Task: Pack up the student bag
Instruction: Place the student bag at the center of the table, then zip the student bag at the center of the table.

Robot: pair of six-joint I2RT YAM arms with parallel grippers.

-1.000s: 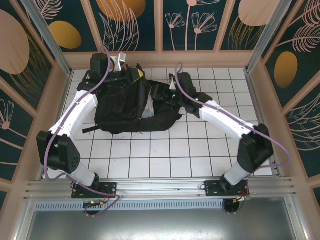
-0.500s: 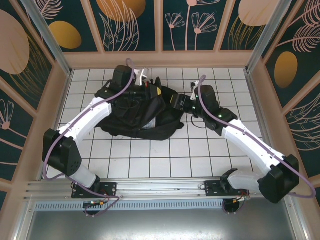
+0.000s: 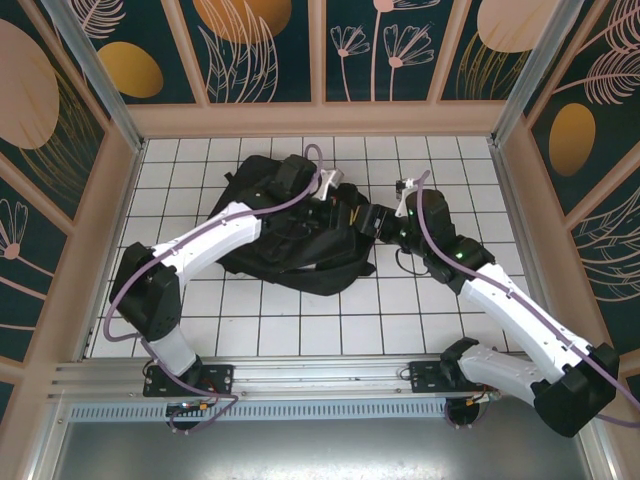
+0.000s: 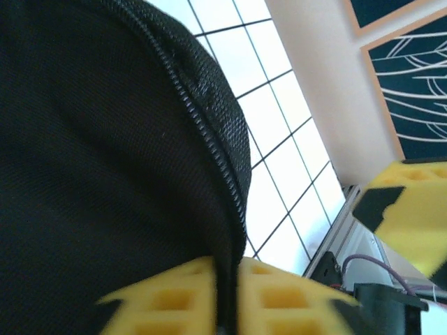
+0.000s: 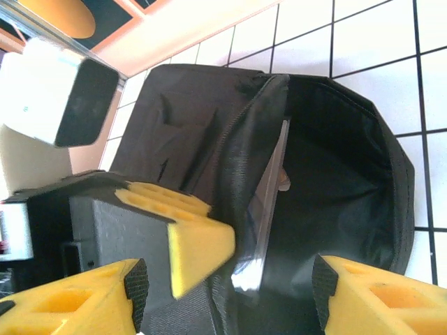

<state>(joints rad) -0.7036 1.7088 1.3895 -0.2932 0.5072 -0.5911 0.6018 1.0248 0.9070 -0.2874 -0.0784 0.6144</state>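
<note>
Matt blk woven cloth on student bag (image 4: 105, 174); tiles (image 3: 300, 320) glossy.

You are working in a robot test cell, a lab rig rather than a home. A white gridded table (image 3: 300, 320) is boxed in by aluminium posts (image 3: 90, 70) and printed leaf-pattern panels (image 3: 400, 45). Two white arms (image 3: 205, 240) are bolted to a metal rail (image 3: 320, 372) along the table's near edge.

White gridded tabletop (image 3: 300, 325) within dark floral wall panels (image 3: 265, 60), pale wooden frame (image 3: 320, 117).
</note>
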